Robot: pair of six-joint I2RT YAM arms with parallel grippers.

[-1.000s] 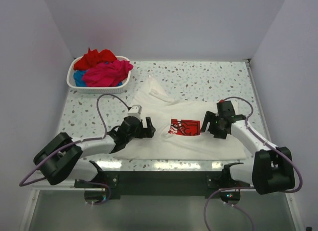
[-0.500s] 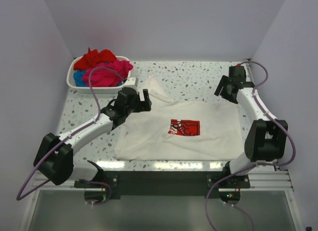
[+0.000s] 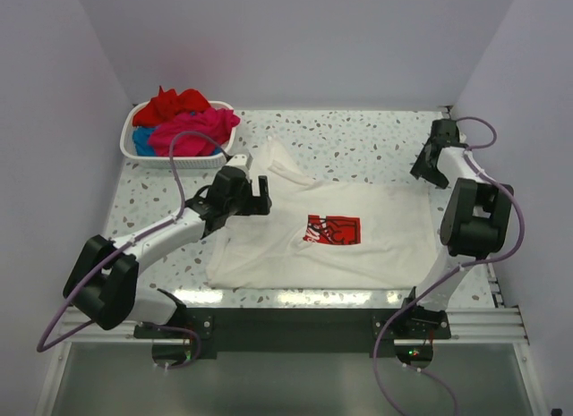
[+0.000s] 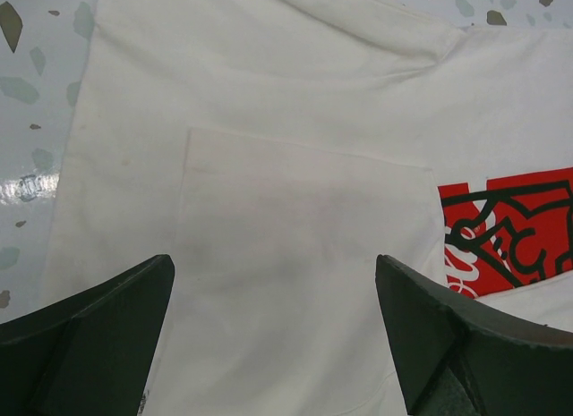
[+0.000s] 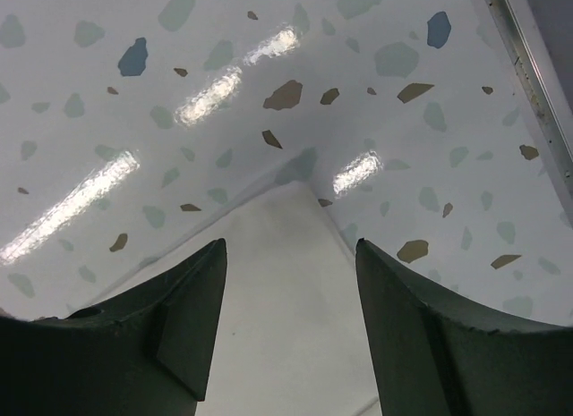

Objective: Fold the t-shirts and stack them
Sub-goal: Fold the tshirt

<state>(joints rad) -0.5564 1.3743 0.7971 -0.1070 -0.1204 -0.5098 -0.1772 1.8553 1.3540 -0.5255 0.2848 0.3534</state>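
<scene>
A white t-shirt [image 3: 295,246] with a red print [image 3: 333,229] lies flat on the speckled table. My left gripper [image 3: 255,194] hovers open over its far left part. In the left wrist view the white cloth [image 4: 286,192] fills the space between the spread fingers [image 4: 98,326], with the red print [image 4: 506,228] at the right. My right gripper [image 3: 431,168] is at the shirt's far right corner. Seen from the right wrist, that white corner [image 5: 286,291] lies between the open fingers [image 5: 179,318], unpinched. Red [image 3: 175,105], pink [image 3: 192,131] and blue [image 3: 141,140] t-shirts sit bunched in the basket.
The white slatted basket [image 3: 170,160] stands at the table's far left corner. A metal rail [image 5: 528,67] runs along the table's right edge, close beside my right gripper. Walls enclose the table at the back and on both sides.
My right arm swung from the shirt's middle right out to its far right corner, and its jaws narrowed. My left arm moved a little from the shirt's middle left to its far left.
</scene>
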